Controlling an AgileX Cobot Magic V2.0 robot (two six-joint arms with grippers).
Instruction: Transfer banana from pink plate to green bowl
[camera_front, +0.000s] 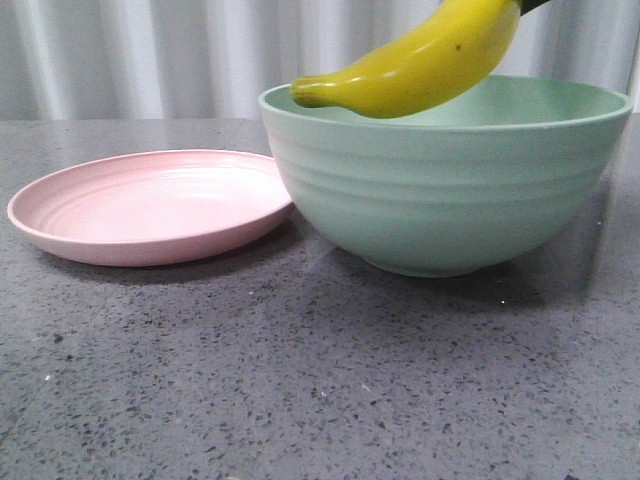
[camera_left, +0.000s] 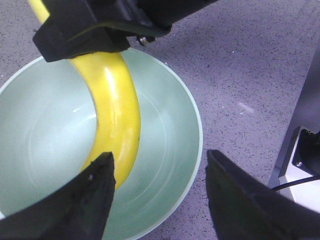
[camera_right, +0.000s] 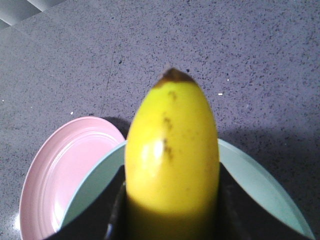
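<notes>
The yellow banana (camera_front: 430, 60) hangs tilted over the green bowl (camera_front: 440, 190), its lower end over the bowl's left rim. My right gripper (camera_right: 172, 210) is shut on the banana (camera_right: 172, 150), with a black finger on each side. The left wrist view shows the banana (camera_left: 117, 110) from above, over the inside of the bowl (camera_left: 165, 150), with the right gripper (camera_left: 95, 25) clamped on its upper part. My left gripper (camera_left: 160, 155) is open and empty above the bowl. The pink plate (camera_front: 150, 205) lies empty just left of the bowl, its rim close to the bowl's side.
The bowl and plate stand on a grey speckled tabletop (camera_front: 320, 380). A pale curtain (camera_front: 130, 50) hangs at the back. In the left wrist view a white and black piece of equipment (camera_left: 305, 155) with a cable stands beside the bowl.
</notes>
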